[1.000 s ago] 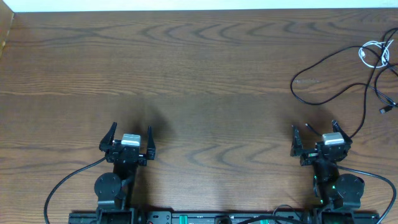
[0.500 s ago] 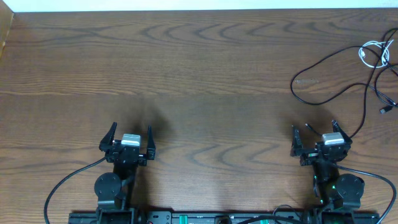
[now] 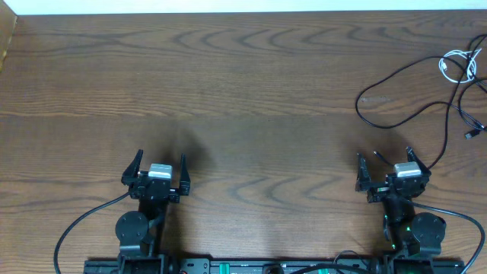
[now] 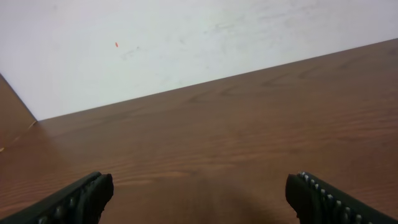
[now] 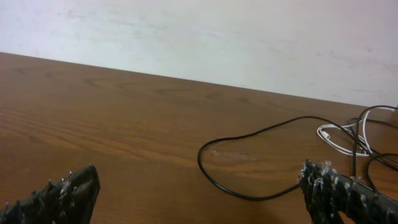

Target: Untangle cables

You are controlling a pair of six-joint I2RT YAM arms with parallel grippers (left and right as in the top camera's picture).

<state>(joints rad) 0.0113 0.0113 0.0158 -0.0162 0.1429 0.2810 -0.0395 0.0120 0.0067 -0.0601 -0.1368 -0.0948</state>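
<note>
Both arms sit low at the near edge of the bench point(image 3: 243, 91), one on each side, well apart. The left gripper point(image 3: 160, 161) points toward the far edge, jaws spread wide with nothing between them. Its wrist view confirms it: the left gripper point(image 4: 199, 200) shows only bare wood grain between the two dark fingers, and a white wall point(image 4: 186, 37) beyond with one tiny red speck.

Over on the right, the right gripper point(image 3: 385, 158) is spread just as wide and grips nothing.

Now the tangle: it's all at the far right. The black cords point(image 3: 358, 103) sweep out in a big open loop toward the middle of the bench, then run back toward the right edge, where they cross one another. A small plug end point(image 3: 468, 135) lies near that edge. The white cord point(image 3: 454, 55) is bunched in a little coil at the far right, touching the black strands there.

From the right wrist, the right gripper point(image 5: 199, 196) looks straight at the loop of black cords point(image 5: 199, 160), whose near curve runs right up beside the right-hand finger; contact can't be judged. The white cord point(image 5: 329, 138) lies behind it.

The rail point(image 3: 251, 266) along the near edge shows green markings, too small to read.
</note>
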